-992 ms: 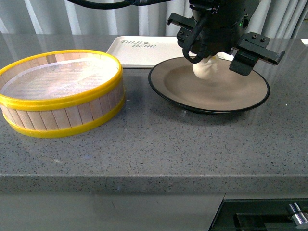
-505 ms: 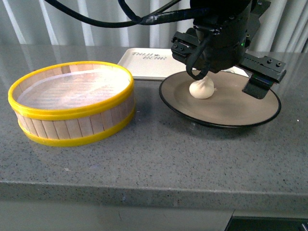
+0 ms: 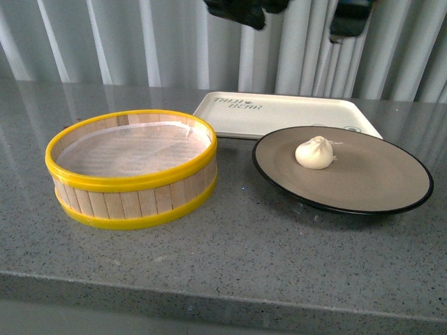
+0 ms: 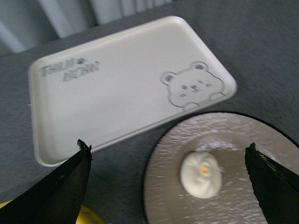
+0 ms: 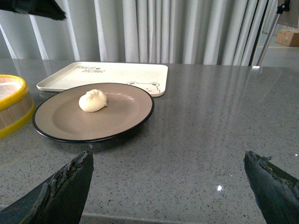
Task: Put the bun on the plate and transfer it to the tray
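Status: bun is seated on plate, off-centre toward the tray side. Step 1 is judged done; the transfer is not yet done. Plate is standing on the counter, just beside tray and not on it. A narrow gap between them is seen in the left wrist view.

Left gripper is held above plate and tray, fingers spread wide, nothing held. Right gripper is low over the counter, on the plate's far side from the steamer basket, also spread wide and empty.

Risks:
- Bun is loose and round on a shallow plate; with any tilt during the lift it could be rolled off.
- Only a thin rim is offered for grasping; a 1-sided grip could be levered loose by plate weight.
- Tray edge is raised; if the lift is too low, the plate foot could be caught and the tray shoved.
- Tray fit looks tight; overhang is likely if the plate is set down off-centre.
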Controlling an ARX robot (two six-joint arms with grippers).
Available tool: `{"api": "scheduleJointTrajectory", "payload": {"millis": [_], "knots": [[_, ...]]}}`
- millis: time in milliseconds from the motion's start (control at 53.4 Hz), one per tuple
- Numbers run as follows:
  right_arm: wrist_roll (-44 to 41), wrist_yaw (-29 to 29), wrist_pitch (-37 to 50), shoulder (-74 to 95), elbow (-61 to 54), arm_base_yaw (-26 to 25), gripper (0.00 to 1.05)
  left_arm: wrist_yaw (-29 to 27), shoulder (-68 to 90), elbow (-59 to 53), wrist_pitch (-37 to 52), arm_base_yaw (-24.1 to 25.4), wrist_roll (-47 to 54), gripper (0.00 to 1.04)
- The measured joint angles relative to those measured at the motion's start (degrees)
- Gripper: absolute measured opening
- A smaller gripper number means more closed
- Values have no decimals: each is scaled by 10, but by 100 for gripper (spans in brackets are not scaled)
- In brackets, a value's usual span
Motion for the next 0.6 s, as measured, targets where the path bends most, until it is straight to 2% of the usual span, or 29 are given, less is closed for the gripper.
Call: {"api": "scheduleJointTrajectory", "payload": {"millis": [112,262,281,299,337,412,505,599], "knots": [[0,0,0,0,0,0,96,-40,-35,-30,2,46,-42,98],[0,0,0,0,0,0,96,-42,-35,-39,2,51,-54,98],[0,0,0,0,0,0,96,-61,-38,-52,25,49,-49,96],[0,0,0,0,0,0,96,-104,-51,-91,96,48,-47,91],[0,0,0,0,0,0,96,-156,-90,-184,236,50,-43,81],[0,0,0,0,0,0,96,-145,-177,-358,417,71,-41,64],[0,0,0,0,0,0,96,-130,-251,-483,502,101,-41,50],[0,0,0,0,0,0,96,-103,-336,-650,574,152,-41,26]]}}
